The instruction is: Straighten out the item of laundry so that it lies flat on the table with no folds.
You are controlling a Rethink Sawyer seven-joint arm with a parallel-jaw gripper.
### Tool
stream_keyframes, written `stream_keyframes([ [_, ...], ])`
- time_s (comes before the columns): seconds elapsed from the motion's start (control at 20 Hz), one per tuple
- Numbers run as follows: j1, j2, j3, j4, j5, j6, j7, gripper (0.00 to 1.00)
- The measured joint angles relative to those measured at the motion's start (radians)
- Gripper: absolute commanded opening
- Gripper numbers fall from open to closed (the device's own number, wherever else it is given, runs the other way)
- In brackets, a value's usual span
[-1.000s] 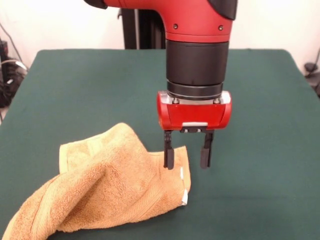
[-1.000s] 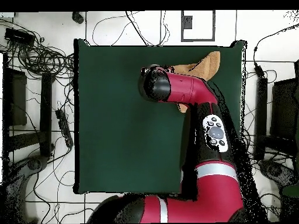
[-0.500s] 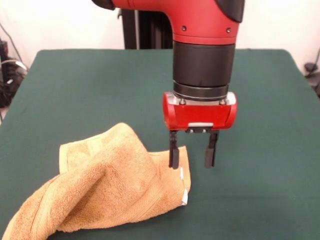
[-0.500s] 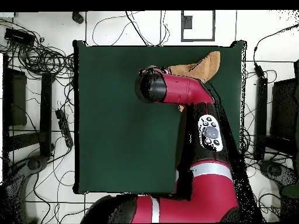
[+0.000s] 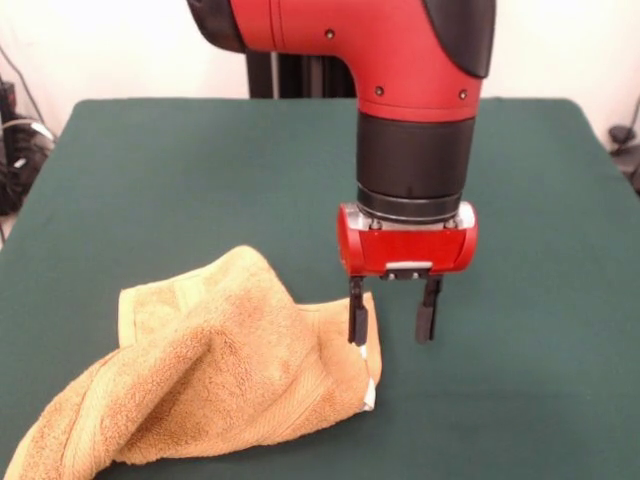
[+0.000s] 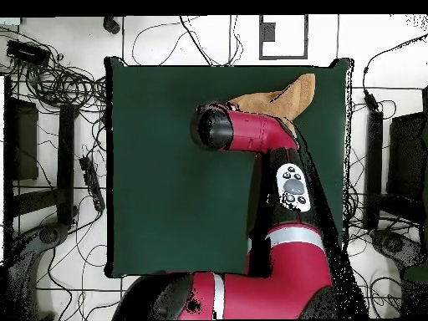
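Note:
The item of laundry (image 5: 210, 375) is an orange-tan terry towel lying crumpled and folded over itself at the front left of the dark green table (image 5: 150, 180). A small white label shows at its right edge. My gripper (image 5: 392, 325) hangs open just above the towel's right corner, one finger in front of the cloth's edge and the other over bare table. Nothing is between the fingers. In the overhead view the towel (image 6: 288, 94) sticks out past the red arm (image 6: 251, 132) near the table's top right edge, and the gripper is hidden under the arm.
The front view shows wide green table top behind and to the right of the gripper. Cables (image 6: 58, 84) and dark equipment (image 6: 21, 142) lie on the floor around the table in the overhead view.
The gripper has shifted a little to the right and lower in the front view, toward the towel's right corner. The towel has not moved and the fingers stay open.

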Motion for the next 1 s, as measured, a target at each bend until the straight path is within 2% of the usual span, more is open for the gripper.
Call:
stream_keyframes([
  [1.0, -0.004, 0.038, 0.000, 0.000, -0.005, 0.000, 0.000, 1.00],
])
